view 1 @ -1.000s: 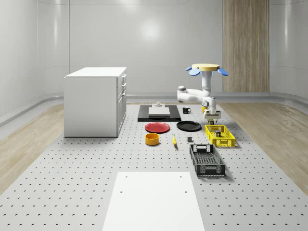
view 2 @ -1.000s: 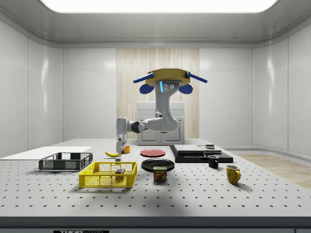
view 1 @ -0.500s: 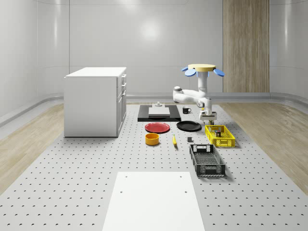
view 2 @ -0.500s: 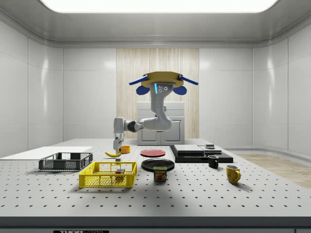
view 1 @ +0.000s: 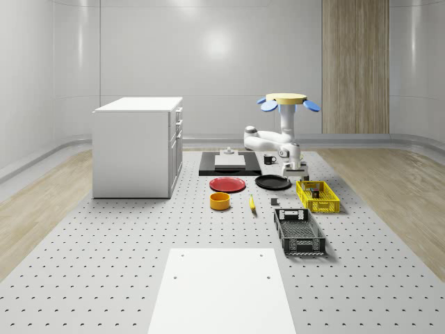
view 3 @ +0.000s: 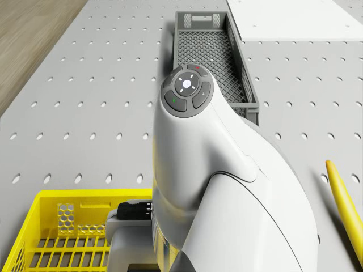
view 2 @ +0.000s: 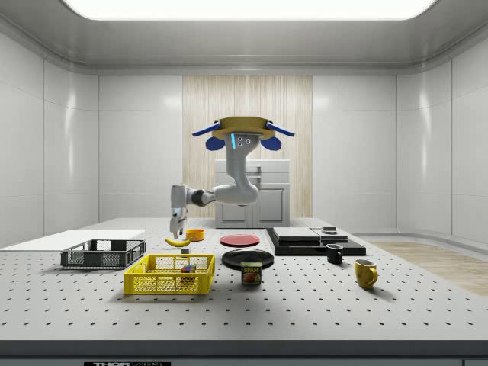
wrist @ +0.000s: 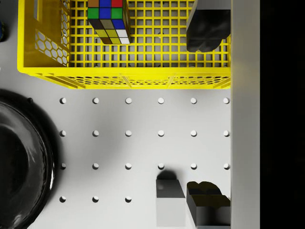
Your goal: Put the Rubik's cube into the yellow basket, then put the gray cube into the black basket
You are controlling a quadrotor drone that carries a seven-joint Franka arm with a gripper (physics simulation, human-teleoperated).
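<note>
Rubik's cube [wrist: 109,20] sits in the yellow basket [wrist: 124,78]. Drone [view 1: 288,102] has drifted from over it toward the black plate [view 1: 272,182]. Gripper [wrist: 206,119] spread wide, empty, nearing gray cube [wrist: 169,205]; black basket [view 1: 299,232] next.

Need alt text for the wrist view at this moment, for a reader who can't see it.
Looking down past the gripper, the Rubik's cube sits inside the yellow basket. The gray cube rests on the perforated table beside one dark fingertip, with a black plate off to one side.
</note>
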